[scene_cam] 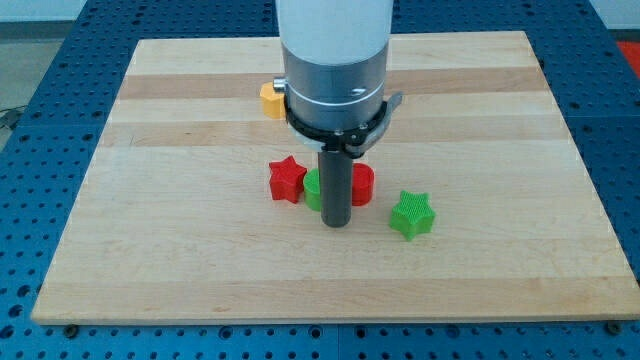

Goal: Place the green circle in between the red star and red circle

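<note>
**Green circle nearly seated between the two reds**

Nearest the view's bottom, the bare front of the wooden table [200, 280] lies clear. Just above it, my tip [337, 224] rests on the wood, directly in front of the cluster; this arm carries no fingers, only the rod, so there is nothing to open or close. To the view's right of the tip, a little apart, sits the green star [412, 214].

Behind the rod, the green circle [313, 189] shows only as a sliver on the rod's left, beside the red star [286, 179] and apparently touching it. The red circle [361, 184] peeks out on the rod's right. The green circle seems already between them, perhaps slightly forward.

To finish well, I judge a short, slow nudge toward the view's top is enough; anything sideways risks knocking a red block away.

Farther back, a yellow block [272, 100] sits partly hidden by the arm. Beyond the table, a blue perforated surface surrounds everything.
</note>
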